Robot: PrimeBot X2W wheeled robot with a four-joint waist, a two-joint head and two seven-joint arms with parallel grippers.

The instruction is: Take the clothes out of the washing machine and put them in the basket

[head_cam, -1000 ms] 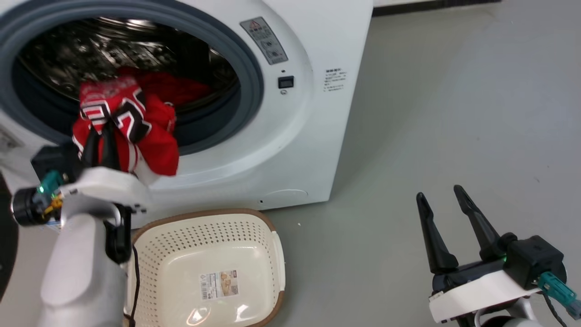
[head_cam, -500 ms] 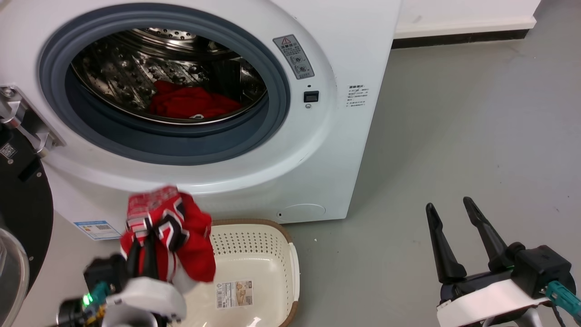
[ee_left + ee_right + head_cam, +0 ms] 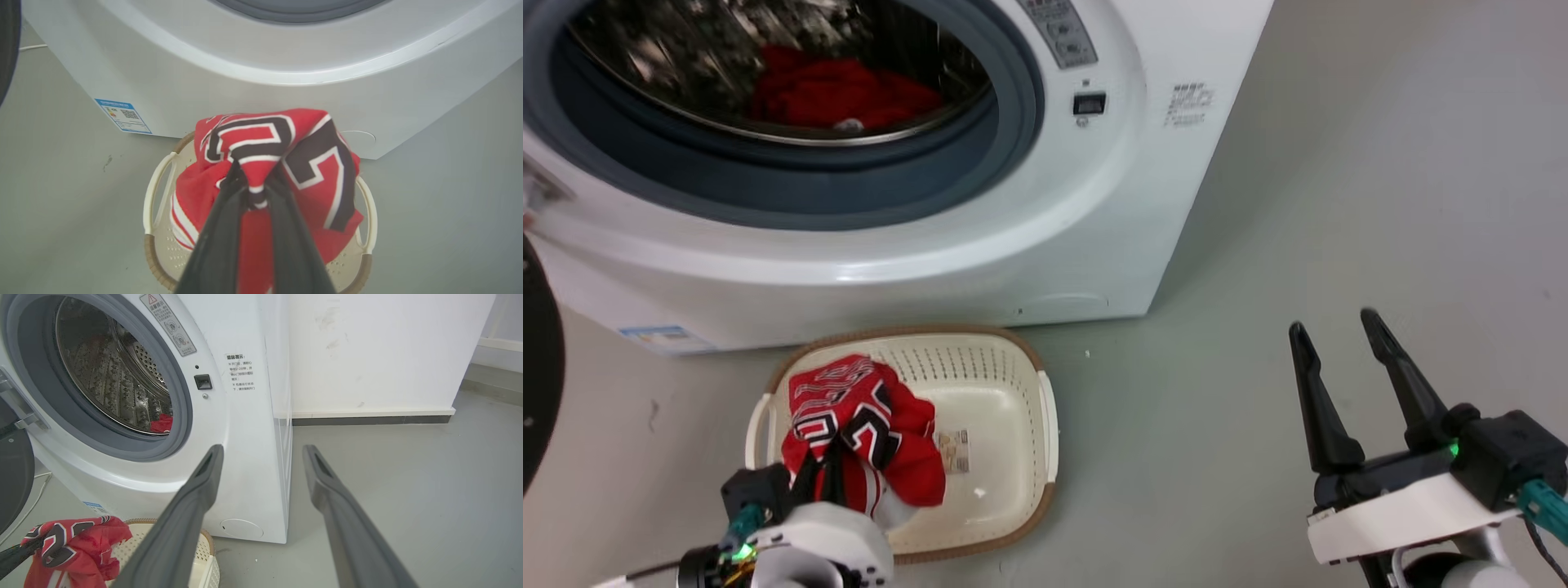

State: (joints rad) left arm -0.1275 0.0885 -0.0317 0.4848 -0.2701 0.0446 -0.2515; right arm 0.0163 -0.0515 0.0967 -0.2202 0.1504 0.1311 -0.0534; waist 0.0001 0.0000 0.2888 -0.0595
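My left gripper (image 3: 821, 467) is shut on the red jersey (image 3: 858, 425), which hangs bunched over the left half of the cream basket (image 3: 1013, 359) on the floor. In the left wrist view the jersey (image 3: 286, 163) drapes over the closed fingertips (image 3: 255, 185) above the basket (image 3: 157, 188). A second, plainer red garment (image 3: 833, 90) lies inside the drum of the white washing machine (image 3: 980, 245), whose porthole stands open. My right gripper (image 3: 1335, 327) is open and holds nothing, over bare floor to the right of the machine. The right wrist view shows the jersey (image 3: 73, 543) and the garment in the drum (image 3: 162, 424).
The machine's black-framed door (image 3: 535, 367) hangs open at the far left. Grey floor (image 3: 1339, 204) stretches to the right of the machine, up to a white wall with a dark skirting (image 3: 367, 419). A thin white cable (image 3: 28, 498) lies on the floor by the door.
My left gripper has carried the jersey out of the porthole and down over the basket. The head camera has tilted and shifted. The right gripper has stayed open in place.
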